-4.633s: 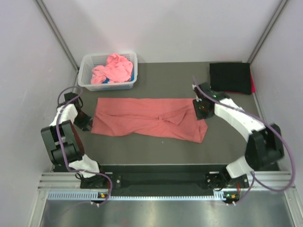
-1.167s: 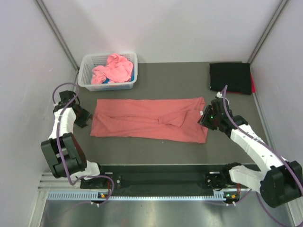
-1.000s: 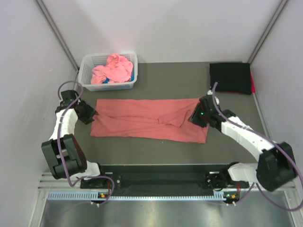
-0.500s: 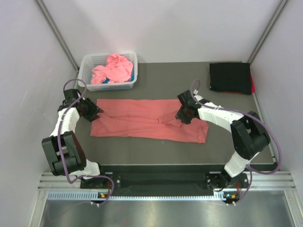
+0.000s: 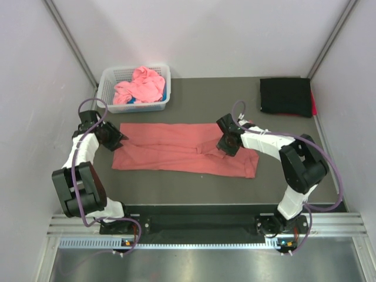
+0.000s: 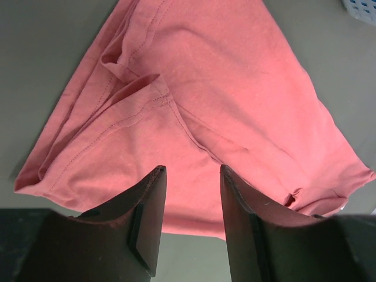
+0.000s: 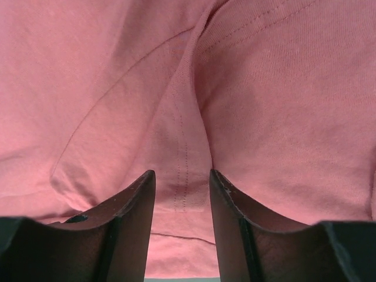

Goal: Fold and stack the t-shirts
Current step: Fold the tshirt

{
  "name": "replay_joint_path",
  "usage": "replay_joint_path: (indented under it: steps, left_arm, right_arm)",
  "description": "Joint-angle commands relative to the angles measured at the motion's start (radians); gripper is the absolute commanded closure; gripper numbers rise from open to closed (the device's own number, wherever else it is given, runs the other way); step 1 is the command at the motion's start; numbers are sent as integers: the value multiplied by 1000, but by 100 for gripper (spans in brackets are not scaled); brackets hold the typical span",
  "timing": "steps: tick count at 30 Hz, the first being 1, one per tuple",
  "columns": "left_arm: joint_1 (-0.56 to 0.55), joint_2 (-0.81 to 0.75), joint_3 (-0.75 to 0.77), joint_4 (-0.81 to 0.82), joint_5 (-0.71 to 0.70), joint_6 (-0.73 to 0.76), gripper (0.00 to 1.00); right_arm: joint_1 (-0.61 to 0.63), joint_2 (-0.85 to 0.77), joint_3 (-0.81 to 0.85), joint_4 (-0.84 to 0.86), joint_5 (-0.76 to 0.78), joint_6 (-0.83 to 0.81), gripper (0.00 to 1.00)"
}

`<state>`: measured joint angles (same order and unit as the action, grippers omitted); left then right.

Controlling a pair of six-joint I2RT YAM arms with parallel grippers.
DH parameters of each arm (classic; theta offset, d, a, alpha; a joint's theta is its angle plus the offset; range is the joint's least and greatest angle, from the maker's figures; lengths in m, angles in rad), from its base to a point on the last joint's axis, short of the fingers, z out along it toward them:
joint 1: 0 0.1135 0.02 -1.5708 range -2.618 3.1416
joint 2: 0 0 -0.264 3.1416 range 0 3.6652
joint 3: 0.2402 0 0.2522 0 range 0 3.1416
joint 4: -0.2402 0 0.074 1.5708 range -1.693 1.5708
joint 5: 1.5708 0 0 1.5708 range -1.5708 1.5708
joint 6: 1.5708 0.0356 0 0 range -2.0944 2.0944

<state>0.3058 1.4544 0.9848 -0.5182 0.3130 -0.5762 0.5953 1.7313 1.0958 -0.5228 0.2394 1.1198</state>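
A salmon-red t-shirt (image 5: 176,147) lies folded into a long band across the middle of the dark table. My left gripper (image 5: 113,136) hovers over its left end, jaws open, with only cloth (image 6: 200,106) and table under them. My right gripper (image 5: 227,144) hangs over the shirt's right part, near a folded sleeve; its jaws stand open above a stitched hem (image 7: 182,176). A pink t-shirt (image 5: 140,85) is bunched in the basket. A folded black t-shirt (image 5: 285,96) lies at the back right.
The white lattice basket (image 5: 107,88) stands at the back left, with something blue beside the pink cloth. A red edge (image 5: 314,106) peeks from under the black shirt. Grey walls close in the table on three sides.
The right arm has swung in from the shirt's right edge to over its right-centre part, and its jaws have widened slightly. The left gripper has moved up to the shirt's left end.
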Motion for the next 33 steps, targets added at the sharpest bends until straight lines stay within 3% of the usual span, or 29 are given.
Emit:
replay_joint_path:
  steps: [1, 6, 10, 22, 33]
  left_arm:
    - [-4, 1, 15, 46, -15, -5, 54]
    - [-2, 9, 18, 47, -46, -8, 53]
    - [-4, 9, 8, 63, -83, 2, 52]
    - [18, 162, 106, -26, -236, 10, 50]
    - [21, 244, 123, -31, -201, -8, 54]
  right_arm:
    - [27, 10, 44, -13, 37, 26, 57]
    - [31, 21, 35, 41, 34, 49, 63]
    - [29, -13, 21, 75, 50, 43, 100]
    - [-15, -16, 99, 87, 77, -41, 100]
    - [-17, -19, 116, 116, 51, -87, 100]
